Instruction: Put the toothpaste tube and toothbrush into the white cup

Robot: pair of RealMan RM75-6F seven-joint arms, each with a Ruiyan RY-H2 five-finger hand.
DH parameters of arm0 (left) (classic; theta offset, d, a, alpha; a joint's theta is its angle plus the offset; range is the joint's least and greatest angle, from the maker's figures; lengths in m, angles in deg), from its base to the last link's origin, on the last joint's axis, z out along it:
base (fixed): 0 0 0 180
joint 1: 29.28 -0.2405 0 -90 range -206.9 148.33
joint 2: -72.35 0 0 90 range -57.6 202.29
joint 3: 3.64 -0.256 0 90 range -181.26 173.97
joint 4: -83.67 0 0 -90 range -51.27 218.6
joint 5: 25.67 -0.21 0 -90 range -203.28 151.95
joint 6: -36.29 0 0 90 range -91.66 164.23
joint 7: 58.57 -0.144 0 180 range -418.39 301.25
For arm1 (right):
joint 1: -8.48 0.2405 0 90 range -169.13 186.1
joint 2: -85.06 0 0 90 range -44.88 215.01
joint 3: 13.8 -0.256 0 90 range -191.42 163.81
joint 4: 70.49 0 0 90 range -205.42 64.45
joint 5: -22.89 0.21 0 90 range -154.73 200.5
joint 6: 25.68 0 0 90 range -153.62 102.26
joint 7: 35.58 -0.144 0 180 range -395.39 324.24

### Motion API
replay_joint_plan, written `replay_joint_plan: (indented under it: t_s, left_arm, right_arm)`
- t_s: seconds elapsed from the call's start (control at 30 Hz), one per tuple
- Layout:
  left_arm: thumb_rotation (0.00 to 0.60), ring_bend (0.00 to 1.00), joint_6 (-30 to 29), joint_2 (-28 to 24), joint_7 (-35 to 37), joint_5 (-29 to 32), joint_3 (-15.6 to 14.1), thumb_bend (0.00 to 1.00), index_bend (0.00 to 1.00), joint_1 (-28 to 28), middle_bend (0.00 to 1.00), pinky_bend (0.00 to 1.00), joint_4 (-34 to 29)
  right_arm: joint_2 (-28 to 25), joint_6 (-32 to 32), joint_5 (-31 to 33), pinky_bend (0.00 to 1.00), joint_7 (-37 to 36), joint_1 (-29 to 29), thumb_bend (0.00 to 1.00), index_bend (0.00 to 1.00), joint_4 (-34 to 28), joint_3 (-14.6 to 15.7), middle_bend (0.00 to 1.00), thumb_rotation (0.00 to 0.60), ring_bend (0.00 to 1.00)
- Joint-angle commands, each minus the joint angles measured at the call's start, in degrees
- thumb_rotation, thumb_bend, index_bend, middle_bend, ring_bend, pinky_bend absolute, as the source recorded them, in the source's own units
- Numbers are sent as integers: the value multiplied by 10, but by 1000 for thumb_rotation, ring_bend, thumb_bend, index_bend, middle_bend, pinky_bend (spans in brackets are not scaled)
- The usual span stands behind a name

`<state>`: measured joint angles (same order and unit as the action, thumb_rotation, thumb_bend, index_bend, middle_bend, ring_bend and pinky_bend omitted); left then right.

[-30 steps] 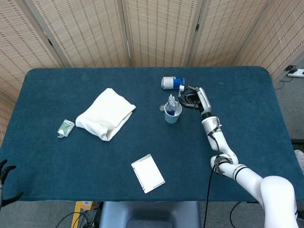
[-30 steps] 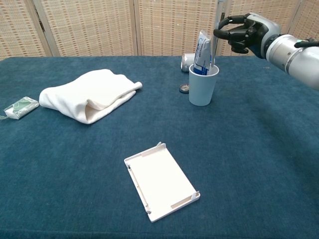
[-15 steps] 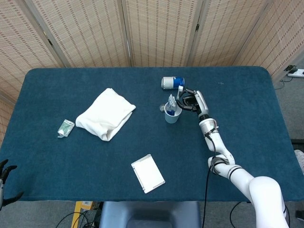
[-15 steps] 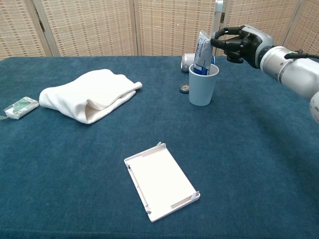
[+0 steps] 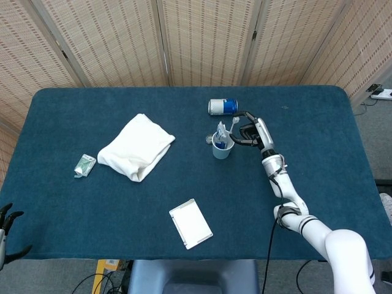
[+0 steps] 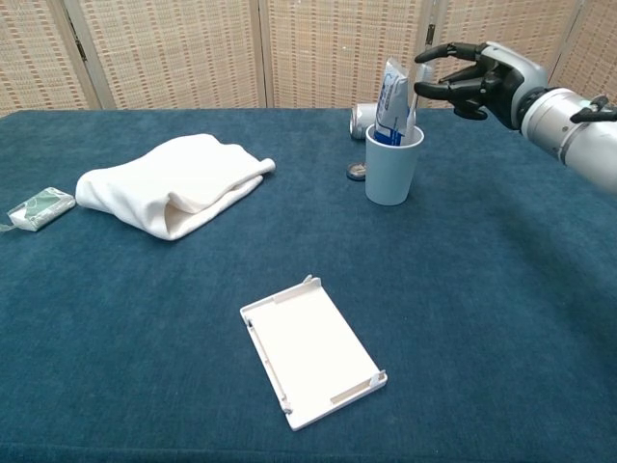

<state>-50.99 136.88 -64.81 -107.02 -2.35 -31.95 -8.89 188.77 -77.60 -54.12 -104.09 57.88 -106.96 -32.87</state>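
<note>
While the white plastic cup (image 6: pixel 393 166) sits upright on the dark blue cloth-covered desk (image 6: pixel 482 318), it's got both items standing in it: the white and blue toothpaste tube (image 6: pixel 391 100) poking up out of the rim, and the slim toothbrush (image 6: pixel 416 95) leaning right beside it. In the head view you can see the same cup (image 5: pixel 222 149) with the tube (image 5: pixel 220 133) sticking out the top.

The right hand (image 6: pixel 474 79) hangs just above and to the side of the cup, fingers (image 6: pixel 436 54) spread apart and holding nothing, not touching the brush as far as I can see. The left hand (image 5: pixel 6 228) only peeks in at the bottom corner of the head view, way off from everything, fingers apart and empty.

Other stuff on the desk: a crumpled white towel (image 6: pixel 174 190), a small green and white packet (image 6: pixel 39 208) near the edge, a flat white rectangular tray (image 6: pixel 310 350) up front, a blue and silver can (image 5: pixel 222 106) lying on its side behind the cup, and a small round dark thing (image 6: pixel 356 173) just beside the cup that's too small to make out.
</note>
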Motion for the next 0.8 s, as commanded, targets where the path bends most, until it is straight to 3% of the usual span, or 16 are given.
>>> replay_joint_plan:
  t_s: [0.03, 0.2, 0.3, 0.5, 0.8]
  left_arm:
    - [600, 28, -2, 3, 1, -3, 2, 168, 263, 2, 110, 163, 3]
    - [600, 28, -1, 10, 1, -7, 8, 168, 263, 10, 110, 163, 10]
    - [600, 28, 4, 13, -3, -11, 11, 168, 263, 17, 110, 163, 12]
    - [600, 28, 4, 20, -7, -19, 18, 168, 263, 30, 110, 163, 13]
    - [600, 28, 7, 40, -28, -22, 22, 167, 263, 43, 110, 163, 13]
  right_arm:
    - [-36, -58, -9, 1000, 101, -38, 159, 320, -47, 16, 920, 600, 919]
    - [-120, -133, -30, 994, 281, -98, 216, 320, -143, 50, 832, 600, 819]
    - [-184, -162, -14, 948, 378, -143, 274, 320, -246, 57, 760, 600, 741]
    - [-282, -208, 22, 739, 532, -220, 328, 320, -402, 77, 615, 600, 579]
    - [-385, -266, 44, 349, 665, -320, 343, 284, -529, 129, 300, 600, 211]
